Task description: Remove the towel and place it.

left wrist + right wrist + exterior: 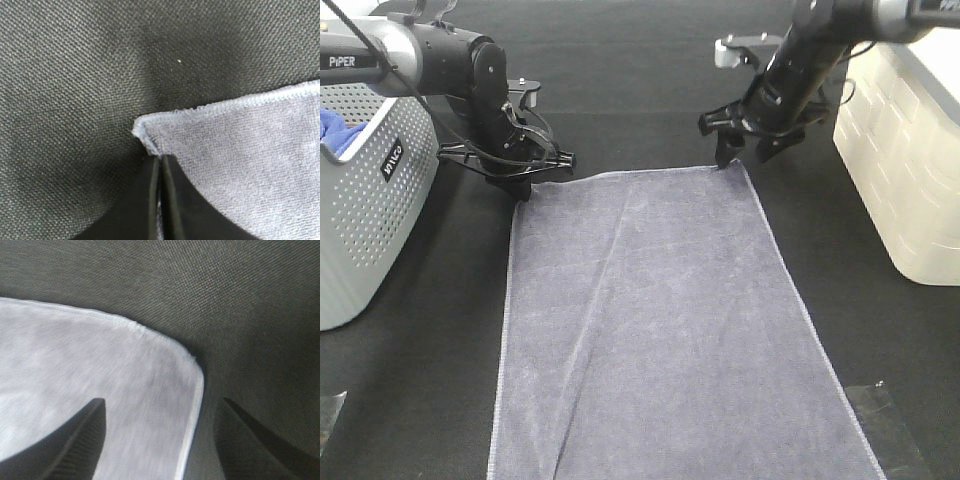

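— Where's the towel (660, 330)?
— Flat on worktop (620, 80), long axis running straight out from me. Left gripper (525, 188) pinched closed on one far corner; right gripper (745, 158) open, straddling the other.

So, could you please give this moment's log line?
towel flat | left gripper shut on corner | right gripper open over other corner

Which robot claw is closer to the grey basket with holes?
Left. The left gripper is just beside the grey basket, pinching the towel's corner; the right gripper is across the towel's width, at its other corner.
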